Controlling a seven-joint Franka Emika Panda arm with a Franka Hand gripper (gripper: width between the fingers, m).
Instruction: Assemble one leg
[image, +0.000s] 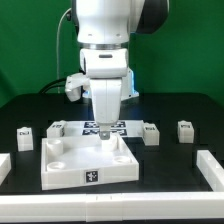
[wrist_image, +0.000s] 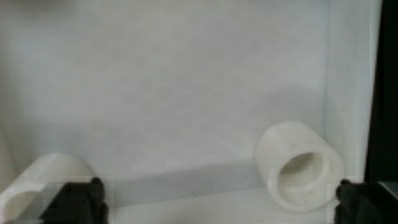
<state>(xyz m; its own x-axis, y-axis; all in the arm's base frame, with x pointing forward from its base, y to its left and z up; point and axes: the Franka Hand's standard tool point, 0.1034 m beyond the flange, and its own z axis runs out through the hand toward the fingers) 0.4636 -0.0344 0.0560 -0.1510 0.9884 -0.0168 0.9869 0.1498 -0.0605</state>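
Observation:
My gripper (image: 105, 133) hangs low over the far part of the large white square panel (image: 70, 165). In the wrist view the gripper (wrist_image: 228, 205) is open wide and empty, with dark fingertips (wrist_image: 75, 200) at either side. Between them lies the panel's flat surface (wrist_image: 178, 90), with one round corner socket (wrist_image: 295, 172) close to one finger and another socket (wrist_image: 54, 188) by the other. Several small white legs with marker tags stand on the black table: two at the exterior view's left (image: 24, 137) (image: 58, 128) and two at its right (image: 150, 133) (image: 185, 131). None is held.
The marker board (image: 118, 128) lies behind the panel, partly hidden by the arm. White rails lie at the exterior view's left (image: 5, 165) and right (image: 210, 170) front corners. A green wall stands behind.

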